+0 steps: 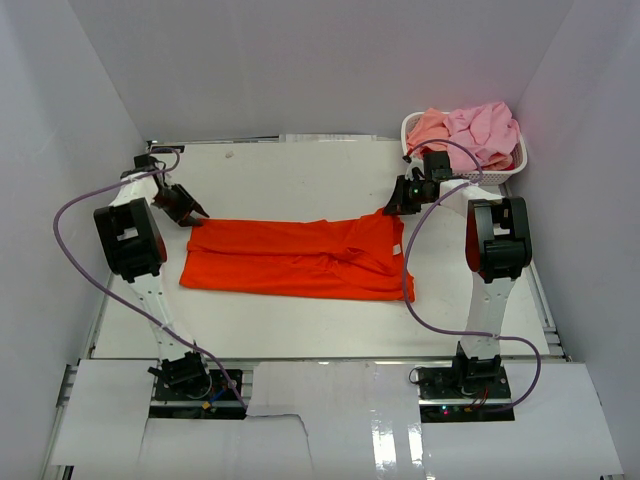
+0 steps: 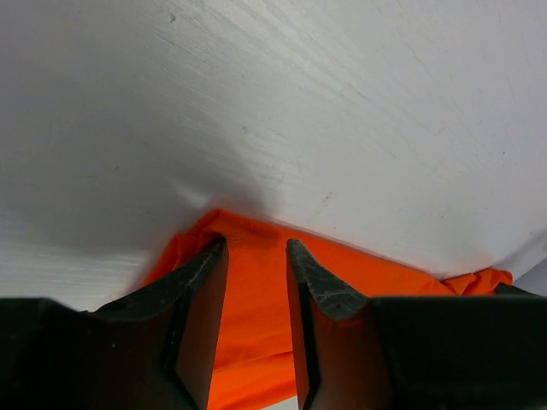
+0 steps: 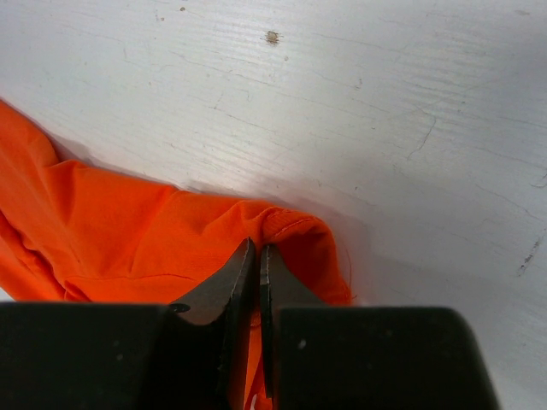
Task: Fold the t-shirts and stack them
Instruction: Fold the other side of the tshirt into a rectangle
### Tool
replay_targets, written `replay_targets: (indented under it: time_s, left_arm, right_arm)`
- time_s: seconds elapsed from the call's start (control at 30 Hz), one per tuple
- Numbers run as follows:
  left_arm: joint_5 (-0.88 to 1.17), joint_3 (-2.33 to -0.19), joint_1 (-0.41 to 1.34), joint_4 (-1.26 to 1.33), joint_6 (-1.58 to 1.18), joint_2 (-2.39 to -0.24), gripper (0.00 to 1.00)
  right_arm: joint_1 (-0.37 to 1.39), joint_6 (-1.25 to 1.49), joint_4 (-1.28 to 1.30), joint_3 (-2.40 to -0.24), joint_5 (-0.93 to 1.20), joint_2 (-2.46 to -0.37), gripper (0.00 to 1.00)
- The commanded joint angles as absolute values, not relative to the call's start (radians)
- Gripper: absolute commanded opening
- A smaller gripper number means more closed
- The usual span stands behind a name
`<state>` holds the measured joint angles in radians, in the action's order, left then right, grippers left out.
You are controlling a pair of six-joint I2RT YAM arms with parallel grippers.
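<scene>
— Where do our jaws stand on the right gripper (image 3: 256, 249)?
— Pinched nearly together on a fold at the edge of the orange-red t-shirt (image 1: 290, 258).
— And our left gripper (image 2: 256, 244)?
— Jaws apart, with the shirt's corner under the gap.
— And the shirt?
— It lies in a long band across the white table (image 1: 300, 170) between our arms. The pink shirts (image 1: 480, 125) are heaped in the basket (image 1: 492, 175) at far right.

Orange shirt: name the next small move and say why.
Probably shut the left gripper: its jaws stand open astride the shirt's far-left corner, while the right gripper is shut on the far-right corner.
</scene>
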<state>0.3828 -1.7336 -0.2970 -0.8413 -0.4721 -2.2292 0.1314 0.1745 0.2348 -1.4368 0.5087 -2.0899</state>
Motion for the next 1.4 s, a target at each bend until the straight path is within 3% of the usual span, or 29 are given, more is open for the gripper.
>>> replay_targets:
  time_s: [0.0,0.27,0.5,0.73,0.87,1.07,1.17,1.37]
  left_arm:
    - [0.299,-1.755,-0.301,-0.859,-0.457,-2.246,0.46]
    - [0.241,-1.868,-0.291,-0.954,-0.454,-2.367,0.44]
    - [0.207,-1.876,-0.291,-0.966,-0.456,-2.382,0.31]
    - [0.132,-1.925,-0.281,-1.029,-0.442,-2.427,0.31]
    - [0.083,-1.927,-0.275,-1.040,-0.431,-2.431,0.18]
    - [0.015,-1.950,-0.250,-1.063,-0.425,-2.425,0.11]
    - [0.015,-1.960,-0.249,-1.068,-0.423,-2.427,0.00]
    - [-0.041,-1.965,-0.242,-1.068,-0.426,-2.418,0.00]
  right_arm:
    - [0.135,0.161,0.232,-1.471,0.532,-2.089,0.08]
    - [0.143,0.164,0.229,-1.473,0.546,-2.089,0.08]
    - [0.144,0.163,0.232,-1.473,0.548,-2.086,0.08]
    - [0.144,0.163,0.222,-1.468,0.558,-2.085,0.08]
    - [0.146,0.163,0.222,-1.465,0.560,-2.085,0.08]
    - [0.146,0.163,0.221,-1.465,0.561,-2.083,0.08]
    - [0.146,0.164,0.222,-1.465,0.563,-2.083,0.08]
    - [0.146,0.161,0.222,-1.465,0.555,-2.083,0.08]
